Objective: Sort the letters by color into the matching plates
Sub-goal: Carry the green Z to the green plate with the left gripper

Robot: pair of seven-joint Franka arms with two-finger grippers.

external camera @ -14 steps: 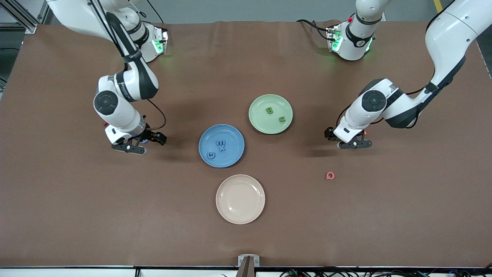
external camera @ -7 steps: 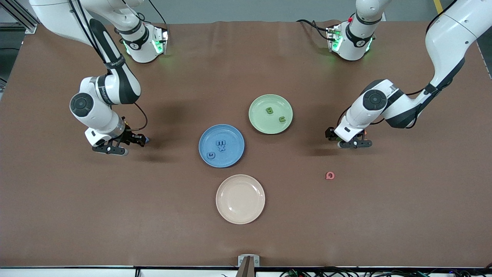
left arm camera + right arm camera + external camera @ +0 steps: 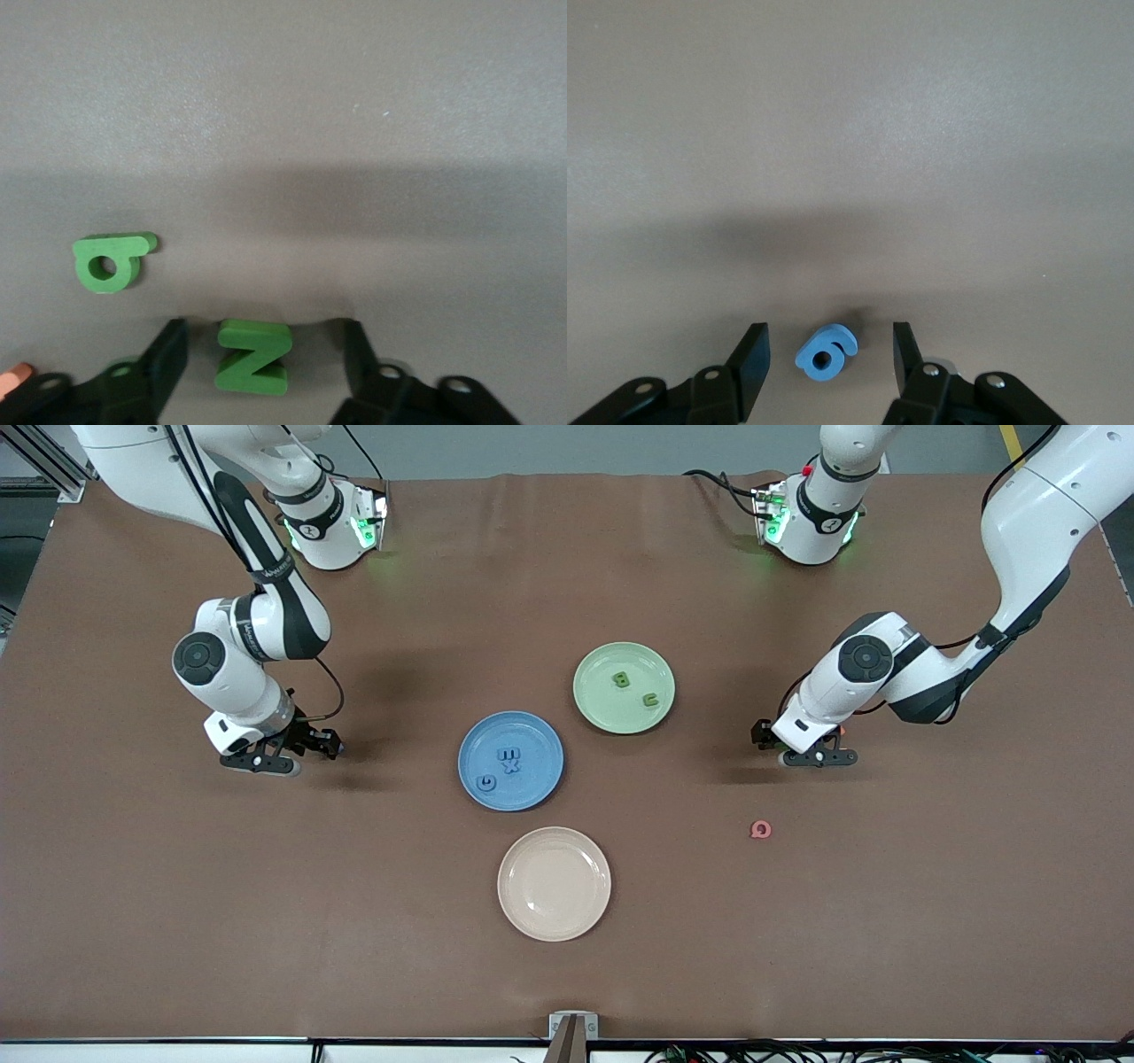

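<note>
Front view: the right gripper is sitting low over the mat mid-frame, toward the right arm's end of the table, w/ the forearm slanting down from its base at the top of the frame and the wrist bent so the fingers are pointing down. The left gripper is posed the same way at the left arm's end, also low over the mat. The blue plate is holding three blue letters, the green plate two green letters. The beige plate, lower in the frame, is bare, and a pink letter is lying apart on the mat. Left wrist view: the fingers are standing spread on either side of a green Z, gap showing on both sides, nothing gripped yet. A second green letter is lying near, and an orange bit is at the frame edge. Best approach, prob.: close squarely across the Z's flat edges, then lift straight up so the neighbor isn't nudged. Right wrist view: the fingers are likewise parted around a small blue letter lying flat on the mat, not touching it. It's roughly centered, so closing evenly and low should be catching its thin sides w/o flipping it.
</note>
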